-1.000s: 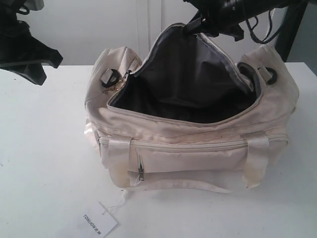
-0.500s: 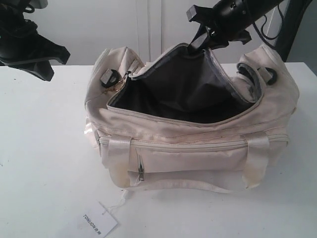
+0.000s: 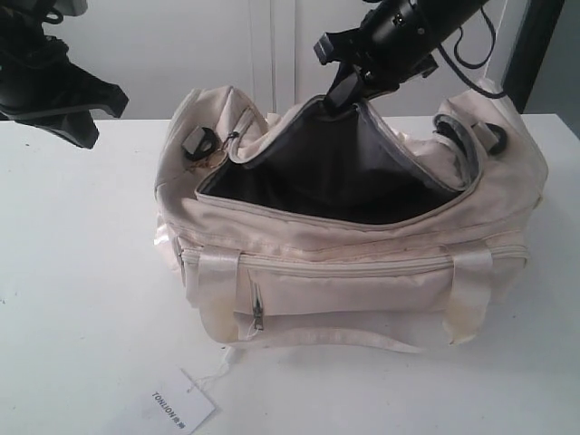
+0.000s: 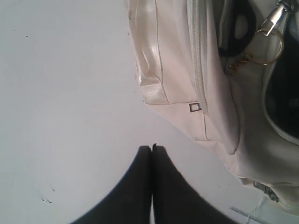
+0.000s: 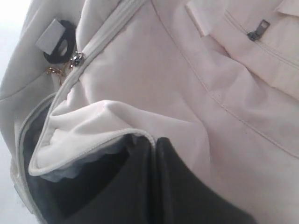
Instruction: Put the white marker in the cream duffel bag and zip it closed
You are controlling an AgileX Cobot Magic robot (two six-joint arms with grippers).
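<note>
Cream duffel bag (image 3: 362,272) wide open, flap (image 3: 358,145) pinched up by the right pincer (image 3: 343,91)
Looks like the closing step: white marker isn't visible, maybe down in the dark lining (image 3: 299,172), can't tell. Empty left pincer (image 4: 152,148) pressed together over the worktop (image 3: 82,272) beside the bag. Next probably: lay the flap down, find the zip pull (image 5: 76,59)

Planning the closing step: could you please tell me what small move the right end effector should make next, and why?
Probably draw the top flap forward and down towards the front rim: the right end effector is shut on its raised edge, and the cream duffel bag gapes open. The white marker is not visible.
</note>
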